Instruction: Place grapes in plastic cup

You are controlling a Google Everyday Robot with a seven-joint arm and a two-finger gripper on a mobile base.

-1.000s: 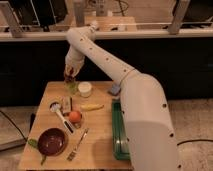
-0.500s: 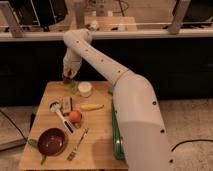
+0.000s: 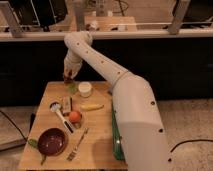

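Observation:
My gripper (image 3: pixel 68 76) hangs over the far left corner of the wooden table (image 3: pixel 102 150), at the end of the long white arm. It is shut on a small dark brownish bunch, the grapes (image 3: pixel 66 78). The pale green plastic cup (image 3: pixel 73 89) stands just below and slightly right of the gripper, next to the white round cup (image 3: pixel 85 89). The grapes are above the green cup's rim, not inside it.
On the table are a banana (image 3: pixel 92 106), an orange fruit (image 3: pixel 75 116), a brush (image 3: pixel 62 115), a small brown box (image 3: pixel 66 103), a dark red bowl (image 3: pixel 51 141) and a fork (image 3: pixel 77 145). A green tray (image 3: pixel 116 136) lies along the right edge, under my arm.
My gripper has come down a little with the grapes, closer to the green cup. The arm's elbow has swung left. The things on the table have not moved.

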